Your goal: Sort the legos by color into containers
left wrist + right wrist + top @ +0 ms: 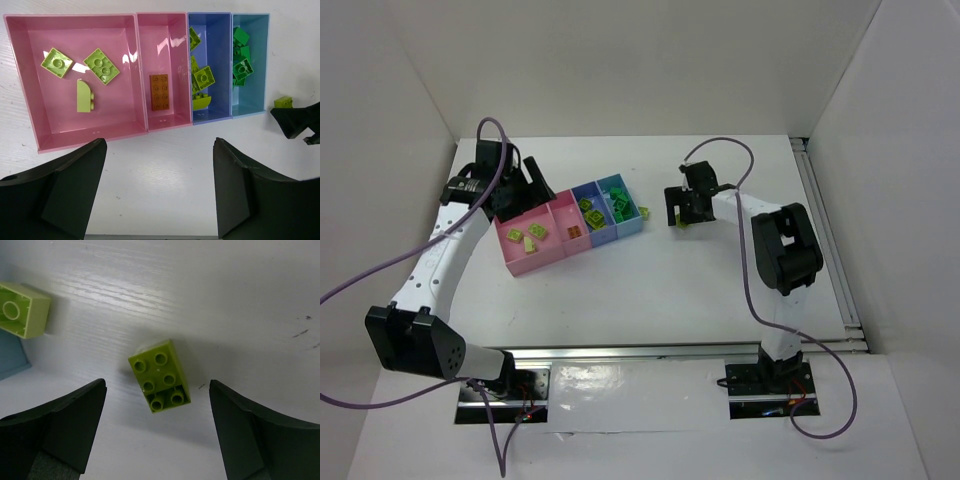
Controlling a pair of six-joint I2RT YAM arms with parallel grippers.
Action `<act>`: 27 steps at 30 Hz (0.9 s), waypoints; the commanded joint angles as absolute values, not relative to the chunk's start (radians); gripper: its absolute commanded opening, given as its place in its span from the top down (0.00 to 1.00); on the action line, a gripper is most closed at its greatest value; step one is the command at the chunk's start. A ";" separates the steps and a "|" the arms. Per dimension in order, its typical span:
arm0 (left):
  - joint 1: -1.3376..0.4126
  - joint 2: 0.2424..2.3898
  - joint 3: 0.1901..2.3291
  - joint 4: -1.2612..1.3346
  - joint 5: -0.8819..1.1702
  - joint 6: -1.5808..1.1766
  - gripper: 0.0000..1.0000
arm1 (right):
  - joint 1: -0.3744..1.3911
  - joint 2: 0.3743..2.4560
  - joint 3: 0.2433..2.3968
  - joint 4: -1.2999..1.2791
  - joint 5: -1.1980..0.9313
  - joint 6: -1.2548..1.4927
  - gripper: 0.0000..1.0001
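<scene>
Two black fingers of the right gripper (157,386) stand spread wide and hold nothing. They hang over a loose yellow-green brick (159,376), two studs by three, which lies studs-up on the bare white bench (240,300) about midway between its left and right edges and nearer the far edge than the near one. The brick sits skewed to the fingers, not square between them. A second yellow-green piece (20,310) lies hollow side up near the corner of the light blue bin (250,102), the right end of the four joined containers. That bin holds dark green bricks, and the darker blue bin (215,35) beside it holds yellow-green ones. The narrow pink bin (167,40) has one orange-brown brick, and the large pink bin (30,125) has three yellow-green pieces. The row stands toward the far left of the bench. The left gripper (159,145) hangs over the row's far side, also spread and empty. The step in hand looks like picking up the skewed brick. It would go best by turning the wrist until the pads face the brick's long sides, then lowering centred and closing across the short width, so the brick is not pushed away.
</scene>
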State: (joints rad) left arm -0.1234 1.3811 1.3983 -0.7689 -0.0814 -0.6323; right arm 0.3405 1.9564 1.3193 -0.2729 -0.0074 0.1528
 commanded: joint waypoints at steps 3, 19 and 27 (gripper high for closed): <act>-0.138 1.379 1.416 -0.742 -0.091 -0.635 0.11 | 0.344 2.045 1.404 -0.248 -0.044 0.143 0.15; -0.138 1.416 1.417 -0.742 -0.081 -0.644 0.11 | 0.419 1.850 1.462 -0.223 -0.058 0.256 0.74; -0.120 1.425 1.448 -0.733 -0.094 -0.672 0.11 | 0.558 1.951 1.650 -0.192 -0.097 0.307 0.70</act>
